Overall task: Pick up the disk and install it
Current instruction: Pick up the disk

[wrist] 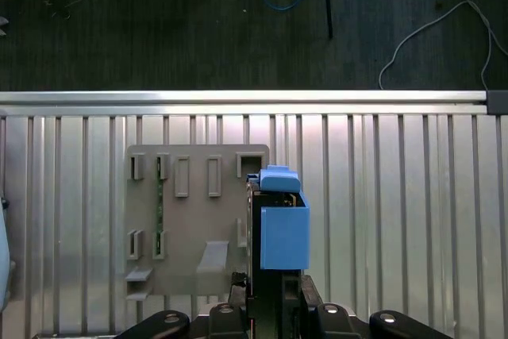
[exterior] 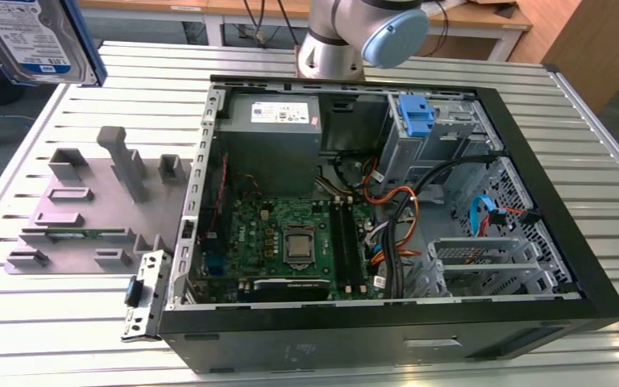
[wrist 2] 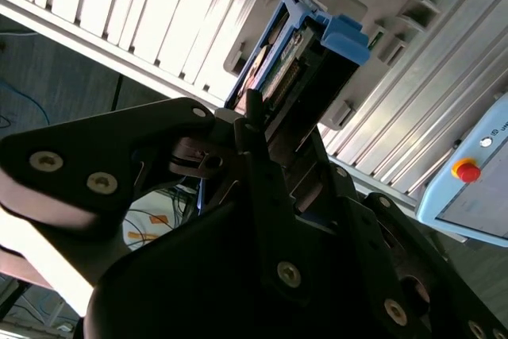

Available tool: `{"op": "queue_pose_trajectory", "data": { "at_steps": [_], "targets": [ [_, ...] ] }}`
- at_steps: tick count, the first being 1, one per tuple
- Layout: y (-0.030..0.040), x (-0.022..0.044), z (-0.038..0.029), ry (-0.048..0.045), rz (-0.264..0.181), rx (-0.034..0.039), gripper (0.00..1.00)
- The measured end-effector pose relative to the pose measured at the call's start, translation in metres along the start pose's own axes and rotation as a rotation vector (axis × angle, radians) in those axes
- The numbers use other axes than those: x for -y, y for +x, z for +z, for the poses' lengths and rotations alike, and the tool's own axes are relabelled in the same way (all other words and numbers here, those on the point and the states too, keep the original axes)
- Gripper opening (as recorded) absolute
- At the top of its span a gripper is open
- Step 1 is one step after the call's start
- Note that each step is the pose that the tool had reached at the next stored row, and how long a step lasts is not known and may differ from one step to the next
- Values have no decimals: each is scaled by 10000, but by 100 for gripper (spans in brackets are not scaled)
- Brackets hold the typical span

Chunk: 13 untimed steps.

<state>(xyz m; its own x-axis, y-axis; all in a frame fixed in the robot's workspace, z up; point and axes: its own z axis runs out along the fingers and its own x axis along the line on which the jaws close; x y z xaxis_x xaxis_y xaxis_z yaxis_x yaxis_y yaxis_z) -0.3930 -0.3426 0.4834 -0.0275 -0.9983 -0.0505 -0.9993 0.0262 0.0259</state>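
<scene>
We find the black gripper (wrist: pixel 270 290) clamped on the flat silver-grey disk with blue plastic rails (wrist: pixel 282 232), held aloft above the grey slotted fixture plate (wrist: pixel 194 224) beneath it, and we judge that this narrow end grip could let the disk pivot or slip.

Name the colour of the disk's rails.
The disk has blue rails; best in first wrist view.

The ribbed aluminium worktop (exterior: pixel 84 343) carries a grey slotted fixture plate (exterior: pixel 89 222) toward the exterior view's left and, just beside it, an open black computer case (exterior: pixel 396 343) lying on its side.
</scene>
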Motion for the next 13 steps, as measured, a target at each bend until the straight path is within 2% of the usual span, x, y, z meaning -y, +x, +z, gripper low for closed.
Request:
{"op": "queue_pose_trajectory", "data": {
  "at_steps": [9,13],
  "targets": [
    [0,10,0,1,0,0,35],
    [-1,39,-1,1,0,0,35]
  ]
}}
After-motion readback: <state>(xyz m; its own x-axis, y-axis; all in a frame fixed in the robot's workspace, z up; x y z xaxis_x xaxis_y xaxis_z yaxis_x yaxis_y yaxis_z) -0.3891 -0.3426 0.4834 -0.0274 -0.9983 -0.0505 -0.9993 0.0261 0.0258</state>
